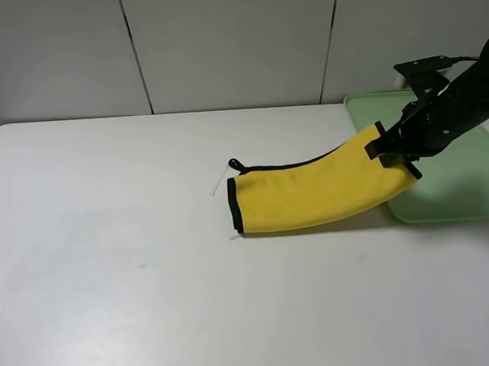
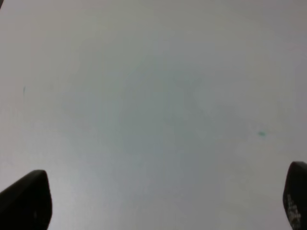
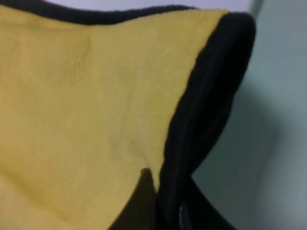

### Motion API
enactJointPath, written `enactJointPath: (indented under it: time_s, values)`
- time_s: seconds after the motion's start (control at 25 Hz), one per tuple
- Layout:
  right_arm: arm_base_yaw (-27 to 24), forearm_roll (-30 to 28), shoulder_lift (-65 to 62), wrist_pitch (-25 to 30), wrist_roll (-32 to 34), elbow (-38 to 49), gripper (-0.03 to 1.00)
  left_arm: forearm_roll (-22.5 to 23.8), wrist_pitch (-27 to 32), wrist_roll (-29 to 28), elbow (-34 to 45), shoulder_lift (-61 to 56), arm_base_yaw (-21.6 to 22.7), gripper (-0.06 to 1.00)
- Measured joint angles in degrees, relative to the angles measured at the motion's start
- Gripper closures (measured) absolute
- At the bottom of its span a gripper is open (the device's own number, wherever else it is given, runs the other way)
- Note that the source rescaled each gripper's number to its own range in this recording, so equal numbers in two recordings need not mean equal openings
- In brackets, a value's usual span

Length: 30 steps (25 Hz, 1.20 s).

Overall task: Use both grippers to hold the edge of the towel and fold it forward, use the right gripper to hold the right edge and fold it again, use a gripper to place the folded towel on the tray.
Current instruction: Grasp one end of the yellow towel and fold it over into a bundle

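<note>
The yellow towel (image 1: 311, 191) is a long strip with a black edge. It looks folded one time already. Its left end lies flat on the white surface (image 1: 107, 241). Its right end is up in the air, just at the near corner of the green tray (image 1: 469, 194). That is why the towel bends like a banana.

The right fingers (image 1: 389, 149) are pinched tight on that right end, on the black edge. In the right wrist view the yellow cloth (image 3: 86, 105) and its black edge fill almost everything, and the hold is near the middle of that edge. I think the end is held up so it can go over to the left end for the second fold.

A little black loop (image 1: 235, 163) sticks out at the left end. It may flop when the cloth moves.

The left fingers (image 2: 29, 199) are spread wide and hold nothing. They hang over bare surface, away from the towel. I think they are out of the way because this fold is a job for the right side only.
</note>
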Motion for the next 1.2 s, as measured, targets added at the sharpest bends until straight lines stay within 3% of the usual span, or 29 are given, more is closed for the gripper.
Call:
enactJointPath:
  time_s: [0.28, 0.52, 0.84, 1.2]
  values:
    - [0.7, -2.3, -0.2, 6.4, 3.9, -4.9, 0.94, 0.0, 0.0, 0.0, 0.0, 0.0, 0.0, -0.02]
    - [6.6, -2.4, -0.3, 9.8, 8.0, -7.8, 0.94, 0.0, 0.0, 0.0, 0.0, 0.0, 0.0, -0.02]
    - [16.0, -2.4, -0.3, 9.3, 14.2, -9.5, 0.94, 0.0, 0.0, 0.0, 0.0, 0.0, 0.0, -0.02]
    - [22.9, -2.3, 1.2, 3.2, 18.9, -9.5, 0.94, 0.0, 0.0, 0.0, 0.0, 0.0, 0.0, -0.02]
